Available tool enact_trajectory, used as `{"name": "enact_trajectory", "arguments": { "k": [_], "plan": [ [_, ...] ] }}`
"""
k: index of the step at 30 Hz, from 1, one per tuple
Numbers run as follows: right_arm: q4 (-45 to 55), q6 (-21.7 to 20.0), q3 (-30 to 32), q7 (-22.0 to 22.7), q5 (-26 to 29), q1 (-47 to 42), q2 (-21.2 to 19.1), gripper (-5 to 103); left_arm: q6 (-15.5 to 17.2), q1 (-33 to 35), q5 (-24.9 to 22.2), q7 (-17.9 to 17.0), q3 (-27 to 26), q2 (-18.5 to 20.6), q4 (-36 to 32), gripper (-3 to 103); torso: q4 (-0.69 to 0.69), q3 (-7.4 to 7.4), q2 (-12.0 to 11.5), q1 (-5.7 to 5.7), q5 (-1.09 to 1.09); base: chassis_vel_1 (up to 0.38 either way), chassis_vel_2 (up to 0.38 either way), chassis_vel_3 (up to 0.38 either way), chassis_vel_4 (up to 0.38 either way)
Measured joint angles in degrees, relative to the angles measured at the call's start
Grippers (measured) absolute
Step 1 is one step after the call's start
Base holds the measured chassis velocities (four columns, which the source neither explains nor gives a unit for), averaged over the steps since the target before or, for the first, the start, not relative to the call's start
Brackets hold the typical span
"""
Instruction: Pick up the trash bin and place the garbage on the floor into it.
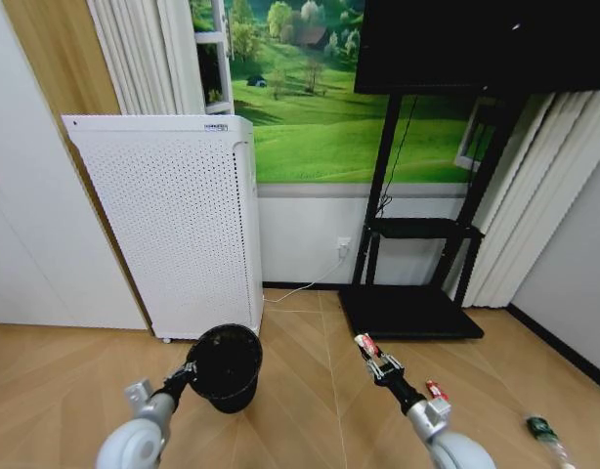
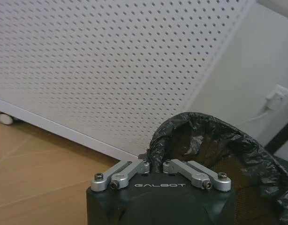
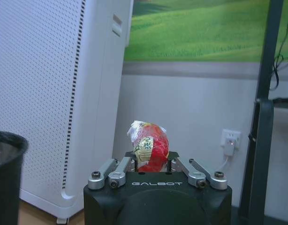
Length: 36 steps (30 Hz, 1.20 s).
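Left gripper (image 1: 188,371) is clamped on the near rim of the bin (image 1: 225,366), which has a black liner. In the left wrist view the fingers (image 2: 134,167) pinch the liner edge of the bin (image 2: 214,154). Bin looks held just off the floor (image 1: 300,410), right in front of the white perforated unit (image 1: 173,220), near its lower right corner; can't tell for sure if the base touches the wood.

Right gripper (image 1: 378,364) is up over the floor mid-room, closed on a crumpled red-and-white wrapper (image 1: 366,345). Right wrist view has the wrapper (image 3: 148,147) sitting between the fingers (image 3: 119,165), w/ the bin rim (image 3: 8,140) off to the side, apart from it.

Another red-and-white piece (image 1: 437,392) lies on the floor just beside the right arm. Green-labelled bottle (image 1: 544,430) lies on the floor toward the right wall, well apart from the bin. TV stand (image 1: 412,293) is at the back wall.
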Motion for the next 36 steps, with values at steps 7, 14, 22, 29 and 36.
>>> {"name": "enact_trajectory", "arguments": {
  "k": [7,14,22,29,36],
  "plan": [
    [2.5,2.9,1.5,-3.1,-1.8,-3.3,0.1,28,-0.2,-20.5,-3.0,2.9,21.3,1.5,13.1,7,-0.04,0.00,0.0,0.00,-0.01,0.000,0.000,0.000,0.000],
    [4.1,6.1,0.4,-5.6,-7.7,-7.3,2.8,28,-1.0,-29.4,-1.5,4.5,35.7,-1.8,19.0,7,-0.03,-0.01,0.0,0.00,0.02,0.000,0.000,0.000,0.000],
    [3.8,8.0,-2.6,-6.0,-12.7,-7.9,3.3,28,-2.4,-32.7,-0.1,10.9,44.4,-4.2,19.9,7,-0.02,-0.01,0.0,0.00,0.00,0.000,0.000,0.000,0.000],
    [1.3,8.8,-4.8,-5.6,-15.4,-6.4,3.8,25,-2.8,-29.4,0.0,14.4,43.1,-2.4,16.0,7,-0.01,-0.01,0.0,0.00,0.00,0.000,0.000,0.000,0.000],
    [0.5,8.9,-6.6,-3.8,-16.0,-5.6,4.1,44,-3.2,-26.0,0.8,15.3,39.7,-1.0,13.1,7,-0.02,-0.01,0.0,0.00,0.00,0.000,0.000,0.000,0.000]
  ]
}}
